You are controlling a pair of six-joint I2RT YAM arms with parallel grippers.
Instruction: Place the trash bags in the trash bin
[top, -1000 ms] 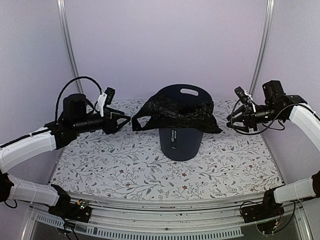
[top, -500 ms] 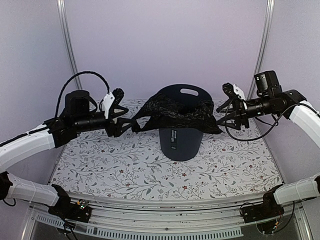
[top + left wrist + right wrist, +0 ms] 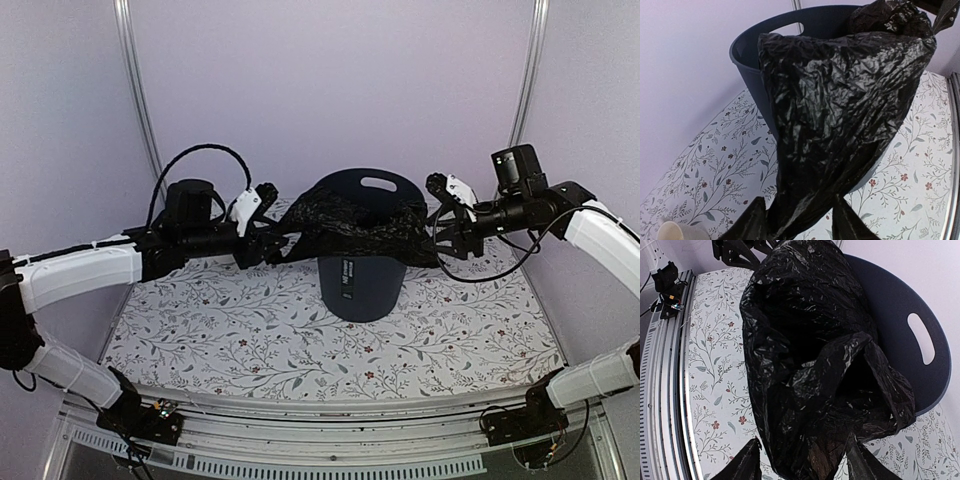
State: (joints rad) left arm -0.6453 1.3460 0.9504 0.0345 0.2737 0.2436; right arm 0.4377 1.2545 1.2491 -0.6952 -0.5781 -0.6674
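The dark grey trash bin (image 3: 361, 287) stands upright at mid-table. A glossy black trash bag (image 3: 352, 226) lies crumpled over its rim and hangs down both sides. My left gripper (image 3: 268, 237) is at the bag's left end. In the left wrist view the bag (image 3: 840, 110) runs down between the parted fingers of that gripper (image 3: 799, 200), in front of the bin (image 3: 751, 56). My right gripper (image 3: 433, 226) is at the bag's right end. Its fingers (image 3: 747, 462) straddle the bag's (image 3: 805, 365) hanging fold, jaws apart, with the bin (image 3: 897, 305) behind.
A small cream cup (image 3: 675, 231) stands on the floral tablecloth (image 3: 250, 330) left of the bin. Metal frame posts (image 3: 135, 90) rise at the back corners, and a metal rail (image 3: 665, 390) edges the table's front.
Both arms have swung inward toward the bin. Each gripper, earlier clear of the bag, now has an end of the bag between its fingers.
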